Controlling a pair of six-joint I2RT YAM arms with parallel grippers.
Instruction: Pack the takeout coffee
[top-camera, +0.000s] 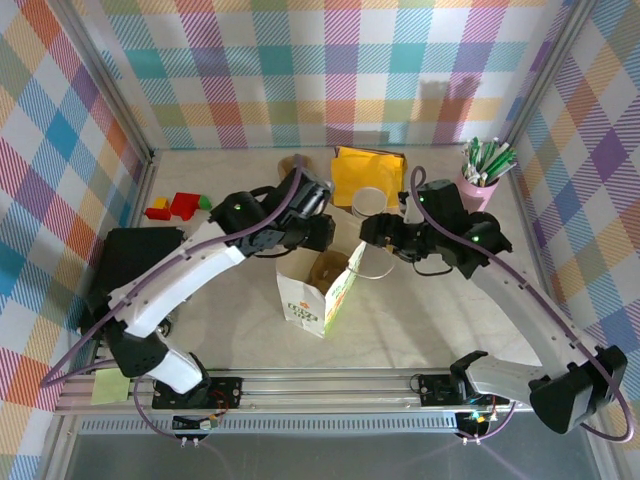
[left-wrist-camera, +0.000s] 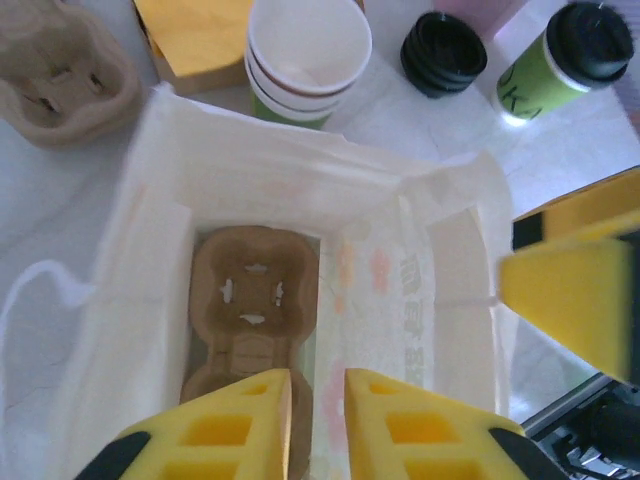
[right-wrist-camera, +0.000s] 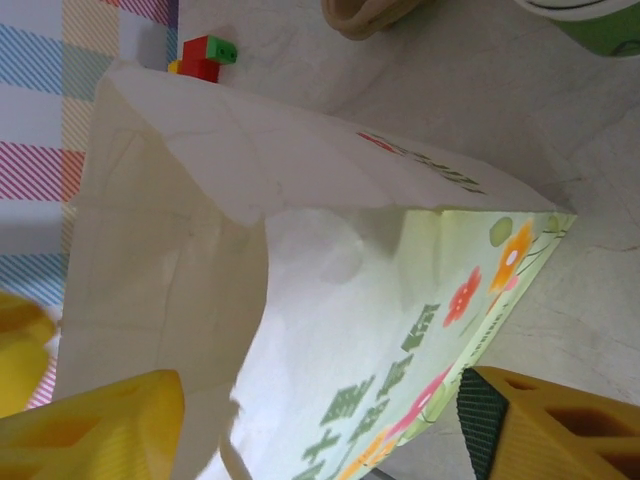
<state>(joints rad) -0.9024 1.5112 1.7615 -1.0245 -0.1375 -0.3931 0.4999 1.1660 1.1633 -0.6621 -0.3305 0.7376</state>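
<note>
The takeout coffee (left-wrist-camera: 565, 55), a cream and green cup with a black lid, stands on the table beyond the bag's far right corner. The white paper bag (top-camera: 312, 300) stands open mid-table with a brown cup carrier (left-wrist-camera: 255, 295) lying at its bottom. My left gripper (left-wrist-camera: 318, 410) hangs over the bag's mouth, its jaws a little apart with nothing between them. My right gripper (right-wrist-camera: 320, 440) is open wide at the bag's right wall (right-wrist-camera: 400, 330), one finger toward the white inside and one by the printed outside.
A stack of lidless cups (left-wrist-camera: 305, 55), a pile of black lids (left-wrist-camera: 443, 52), a second carrier (left-wrist-camera: 60, 75) and a yellow packet (top-camera: 368, 172) lie behind the bag. A pink cup of sticks (top-camera: 480, 178) stands back right. Coloured blocks (top-camera: 178, 207) sit at the left.
</note>
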